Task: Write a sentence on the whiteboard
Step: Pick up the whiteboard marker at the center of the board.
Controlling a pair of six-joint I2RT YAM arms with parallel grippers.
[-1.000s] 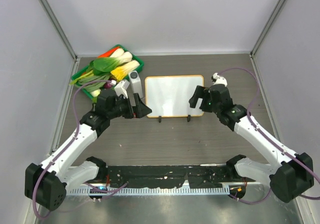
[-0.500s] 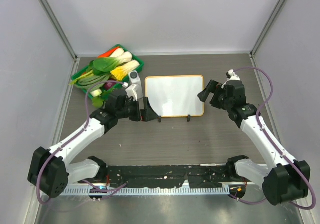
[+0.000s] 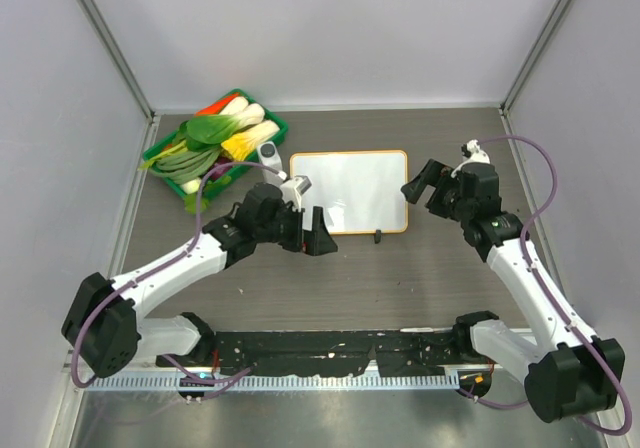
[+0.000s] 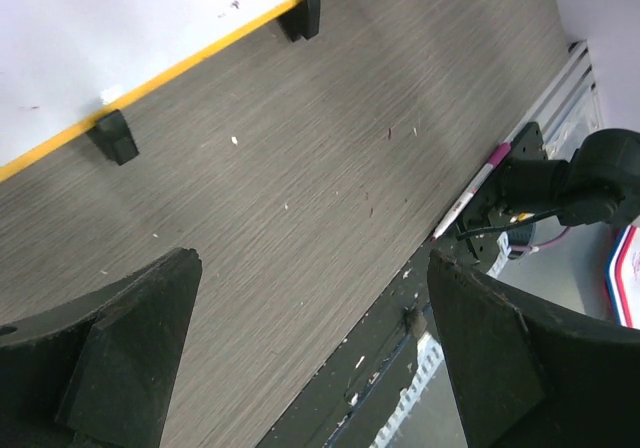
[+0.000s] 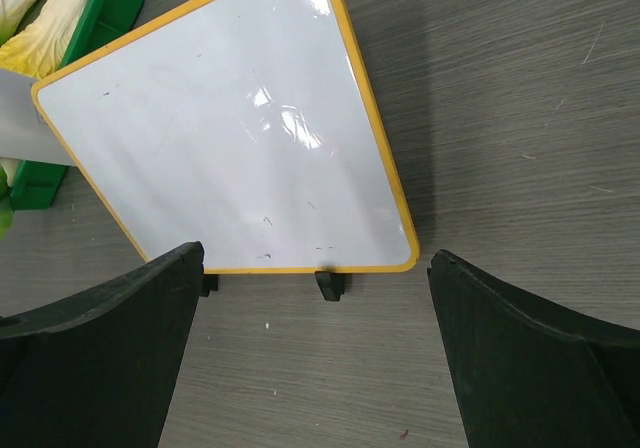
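The whiteboard [image 3: 348, 190] lies flat mid-table, white with an orange frame. Its two black clip feet [image 4: 113, 136] are on the near edge. No sentence shows on it, only a few faint specks [image 5: 265, 220]. My left gripper [image 3: 315, 236] hangs open over the board's near-left corner. In its wrist view, that left gripper [image 4: 312, 263] has bare table between its fingers. My right gripper [image 3: 422, 186] is open just right of the board. Seen from the wrist, the right gripper [image 5: 315, 258] frames the near edge and one clip foot [image 5: 330, 284], holding nothing.
A green basket [image 3: 272, 128] of vegetables stands at the back left, just short of the board's far-left corner. A grey-white block [image 3: 268, 156] sits between basket and board. A pink marker [image 4: 470, 193] lies by the right arm's base at the table's near edge.
My left gripper has slid right and nearer, along the board's near edge. My right gripper has drawn back to the right, off the board's right edge. Both stayed open.
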